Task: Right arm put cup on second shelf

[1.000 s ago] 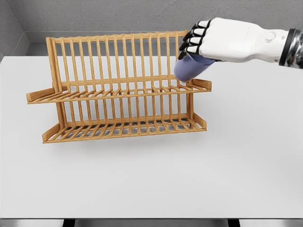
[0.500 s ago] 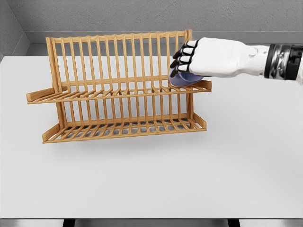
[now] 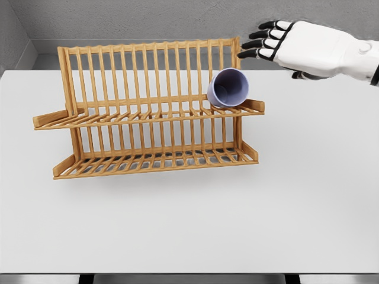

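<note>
A pale lavender-blue cup (image 3: pixel 228 87) lies tipped on the upper shelf (image 3: pixel 148 115) of a wooden dish rack (image 3: pixel 148 106), near that shelf's right end, its round open mouth turned toward the camera and a little to the right so the darker inside is visible. It is a plain, smooth, handleless cup with a thin rim, and it leans against the rack's upright back slats while its lower side rests on the shelf's slats, just left of the raised end piece. The rack is light orange-brown wood with a tall slatted back and two slatted tiers, the lower shelf (image 3: pixel 154 161) sitting just above the white tabletop (image 3: pixel 189 225). The right hand (image 3: pixel 296 47), white with black finger segments, hangs above and to the right of the cup, clear of it and of the rack; its fingers (image 3: pixel 263 41) are stretched out and spread toward the left, holding nothing. The white forearm runs off the right edge of the head view
</note>
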You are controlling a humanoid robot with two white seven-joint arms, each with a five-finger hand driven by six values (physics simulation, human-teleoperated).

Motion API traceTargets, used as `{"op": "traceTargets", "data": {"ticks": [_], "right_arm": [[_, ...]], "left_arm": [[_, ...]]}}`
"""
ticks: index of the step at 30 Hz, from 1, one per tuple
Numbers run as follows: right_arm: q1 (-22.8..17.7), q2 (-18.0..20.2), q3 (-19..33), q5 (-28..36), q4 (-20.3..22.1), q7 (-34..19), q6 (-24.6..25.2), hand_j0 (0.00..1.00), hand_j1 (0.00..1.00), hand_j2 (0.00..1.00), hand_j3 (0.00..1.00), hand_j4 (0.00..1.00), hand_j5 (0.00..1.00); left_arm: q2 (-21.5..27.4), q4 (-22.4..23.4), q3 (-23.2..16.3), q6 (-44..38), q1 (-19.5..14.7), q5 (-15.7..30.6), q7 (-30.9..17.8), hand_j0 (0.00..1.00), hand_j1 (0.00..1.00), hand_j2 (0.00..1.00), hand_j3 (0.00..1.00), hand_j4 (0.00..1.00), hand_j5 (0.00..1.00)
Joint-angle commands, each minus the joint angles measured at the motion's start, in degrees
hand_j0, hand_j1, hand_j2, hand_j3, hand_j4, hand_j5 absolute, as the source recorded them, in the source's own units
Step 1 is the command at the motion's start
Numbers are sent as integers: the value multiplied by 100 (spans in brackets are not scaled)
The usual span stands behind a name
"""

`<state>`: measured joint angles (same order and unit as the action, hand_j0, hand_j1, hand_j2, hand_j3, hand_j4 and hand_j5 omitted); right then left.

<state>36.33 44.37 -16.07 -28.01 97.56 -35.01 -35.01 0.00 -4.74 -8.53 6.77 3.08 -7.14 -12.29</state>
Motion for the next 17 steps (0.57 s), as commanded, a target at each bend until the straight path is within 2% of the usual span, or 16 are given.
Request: {"op": "traceTargets", "data": {"ticks": [1,3,5,8,9,10,11,14,17], "right_arm": [[-231,-139,1589,6,-97,1,1,100,100,100,100,100,100],[-635,-201,1941,14,-132,1,1,100,100,100,100,100,100],[-952,-201,2513,6,-167,1,1,100,100,100,100,100,100],[-1532,-218,2548,6,-141,1,1,100,100,100,100,100,100],[-1778,-262,2469,6,-88,1,1,100,100,100,100,100,100],[-1884,-420,2153,6,-70,1,1,100,100,100,100,100,100],[-1884,-455,1950,-3,-79,1,1,100,100,100,100,100,100],[-1893,-649,1845,-3,-79,1,1,100,100,100,100,100,100],[-1866,-649,1792,-12,-88,1,1,100,100,100,100,100,100]], "left_arm": [[0,-1,0,0,0,2,-1,100,100,100,100,100,100],[0,-1,0,0,0,2,-1,100,100,100,100,100,100],[0,-1,0,0,0,2,-1,100,100,100,100,100,100],[0,-1,0,0,0,2,-1,100,100,100,100,100,100],[0,-1,0,0,0,2,-1,100,100,100,100,100,100],[0,-1,0,0,0,2,-1,100,100,100,100,100,100],[0,-1,0,0,0,2,-2,100,100,100,100,100,100],[0,-1,-8,0,0,2,-1,100,100,100,100,100,100],[0,-1,-8,0,0,2,-1,100,100,100,100,100,100]]}}
